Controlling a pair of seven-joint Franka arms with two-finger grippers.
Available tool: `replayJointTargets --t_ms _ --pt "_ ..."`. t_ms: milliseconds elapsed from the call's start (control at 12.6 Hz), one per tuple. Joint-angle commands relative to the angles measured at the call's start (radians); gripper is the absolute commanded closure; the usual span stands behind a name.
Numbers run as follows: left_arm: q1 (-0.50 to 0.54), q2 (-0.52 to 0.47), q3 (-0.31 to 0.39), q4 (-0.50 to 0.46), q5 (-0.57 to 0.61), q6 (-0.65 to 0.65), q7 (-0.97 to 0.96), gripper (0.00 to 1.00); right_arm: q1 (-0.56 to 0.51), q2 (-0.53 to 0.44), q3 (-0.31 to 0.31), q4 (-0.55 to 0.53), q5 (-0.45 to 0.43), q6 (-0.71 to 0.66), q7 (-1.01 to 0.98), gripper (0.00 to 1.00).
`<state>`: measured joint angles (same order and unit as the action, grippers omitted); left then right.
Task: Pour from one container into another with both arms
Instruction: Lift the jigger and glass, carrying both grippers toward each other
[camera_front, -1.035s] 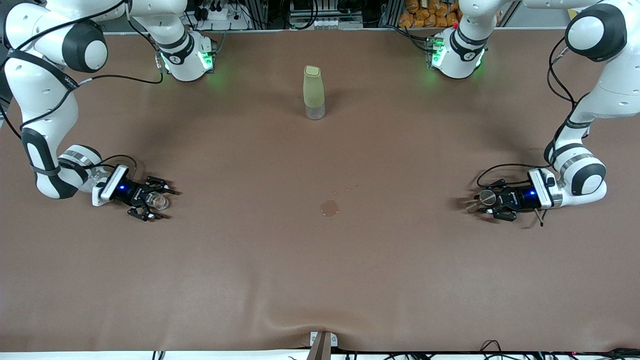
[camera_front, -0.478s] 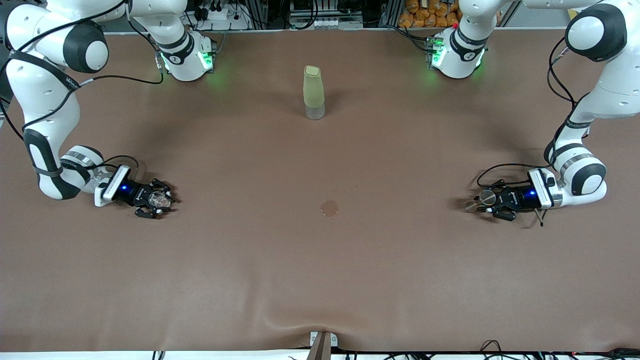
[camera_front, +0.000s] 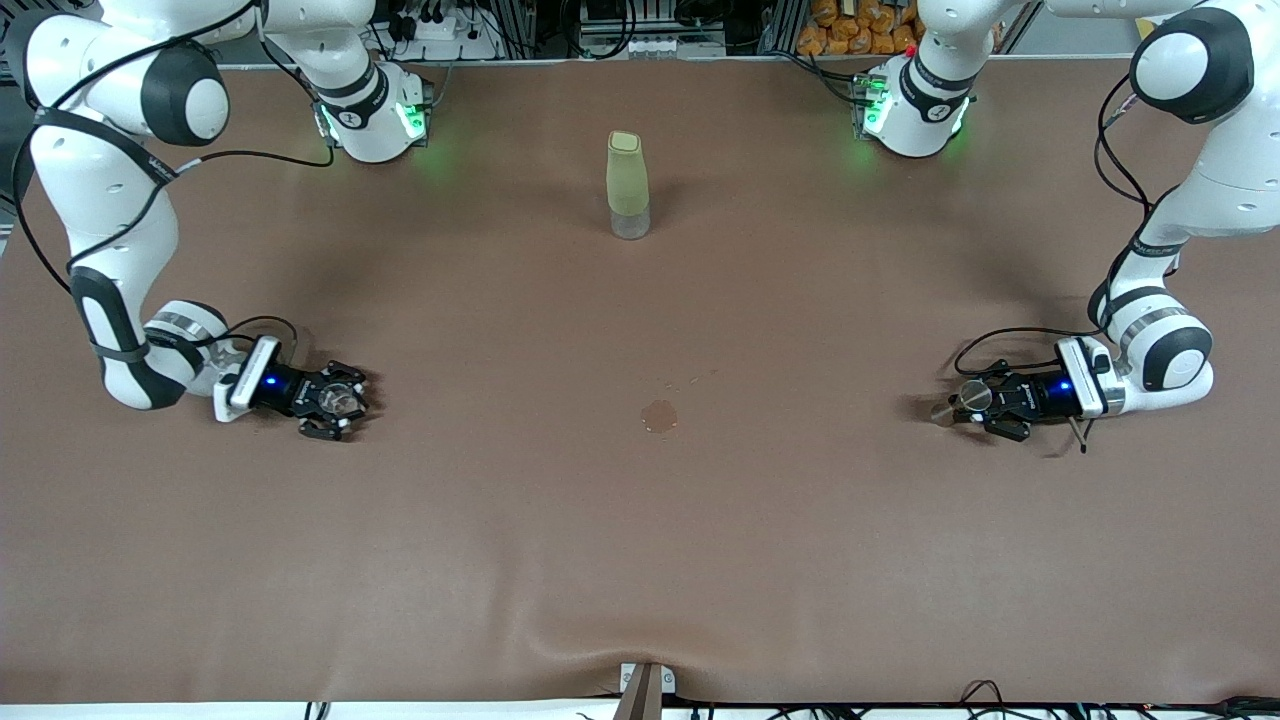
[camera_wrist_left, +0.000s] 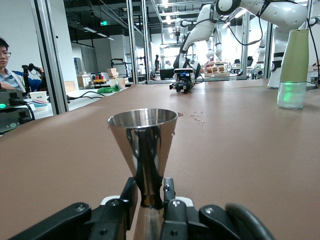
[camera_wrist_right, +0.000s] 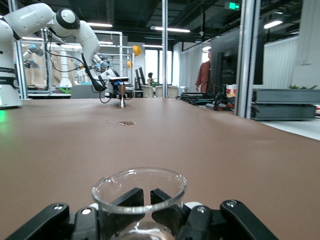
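The tiny clear glass cup (camera_front: 343, 399) stands upright low over the table toward the right arm's end, and my right gripper (camera_front: 336, 404) is shut around it. In the right wrist view its rim (camera_wrist_right: 139, 189) rises in front of the black fingers (camera_wrist_right: 125, 200). Toward the left arm's end, the shiny steel jigger (camera_front: 967, 397) stands upright on the brown table. My left gripper (camera_front: 982, 406) is shut on its narrow waist. The left wrist view shows the jigger's upper cone (camera_wrist_left: 144, 137) above the closed fingers (camera_wrist_left: 127, 197).
A tall olive-green bottle (camera_front: 627, 185) stands mid-table near the robots' bases. A small wet puddle (camera_front: 659, 416) with a few drops beside it lies mid-table between the two grippers. The brown cloth (camera_front: 640, 560) wrinkles at the edge nearest the front camera.
My right gripper closed on the glass cup and slid with it a little toward the middle of the table. The left gripper tightened on the jigger's waist and stayed in place.
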<state>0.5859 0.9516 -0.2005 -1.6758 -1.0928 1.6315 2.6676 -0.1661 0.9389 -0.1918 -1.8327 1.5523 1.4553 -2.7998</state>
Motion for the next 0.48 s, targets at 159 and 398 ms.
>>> replayJointTargets --t_ms 159,398 --pt "-0.006 0.010 0.004 0.036 -0.021 -0.019 -0.005 1.00 0.101 -0.083 -0.001 -0.026 0.054 -0.027 -0.029 1.00" --pt "-0.015 0.001 -0.013 0.048 -0.021 -0.033 -0.052 1.00 0.148 -0.161 -0.001 -0.045 0.068 -0.038 0.090 1.00"
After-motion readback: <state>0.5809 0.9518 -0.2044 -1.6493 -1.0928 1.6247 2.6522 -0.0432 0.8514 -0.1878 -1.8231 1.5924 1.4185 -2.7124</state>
